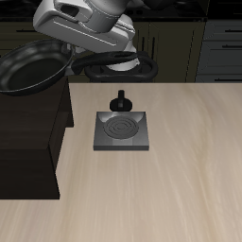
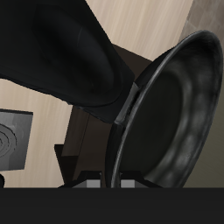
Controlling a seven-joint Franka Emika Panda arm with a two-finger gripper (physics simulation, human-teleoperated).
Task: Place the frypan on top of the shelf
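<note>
The round glossy black frypan (image 1: 33,68) hangs tilted in the air, held by the tool (image 1: 83,59), which is closed on its rim beside the long handle. The pan's long axis runs sideways from the tool, bowl out over the back of the large dark brown boxy shelf (image 1: 30,142). The flat shelf top below looks bare and roomy. On the pale wooden counter (image 1: 180,170) sits a grey square burner plate (image 1: 123,130), well apart.
</note>
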